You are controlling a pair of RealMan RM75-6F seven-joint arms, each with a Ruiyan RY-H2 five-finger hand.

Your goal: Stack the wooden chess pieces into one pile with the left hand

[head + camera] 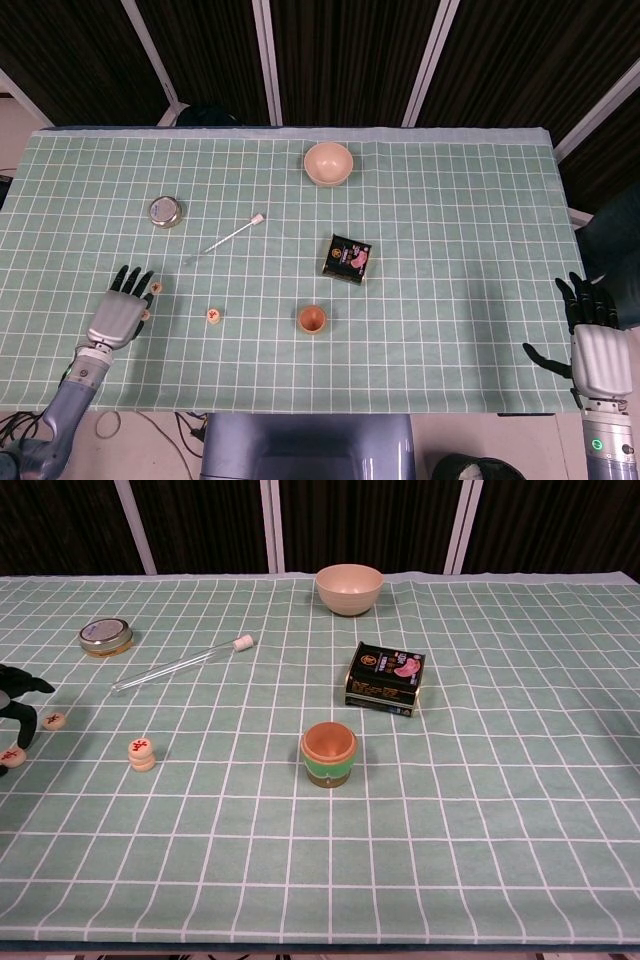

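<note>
The left hand (118, 312) is seen low at the left edge of the green checked tablecloth (450, 260), its dark fingers (20, 708) spread apart. Two single wooden chess pieces are right at the fingertips: one chess piece (55, 721) sits just beyond the fingers on the cloth, and a second chess piece (11, 755) is nearer the table's front edge, at or partly covered by the hand; whether it is touched or held cannot be told. A short stack of chess pieces (142, 753), two high as far as can be made out, stands a little to the right of the hand, apart from it. Further right, a small orange and green cup (328, 753) is placed upright near the middle of the table. Behind it a dark packet (385, 678) lies flat. A clear tube with a white cap (183, 663) lies slantwise between the stack and a round metal tin (105, 636). A pale bowl (349, 588) stands at the far edge. The right hand (597, 348) is held off the table's right front corner, fingers apart and empty.
</note>
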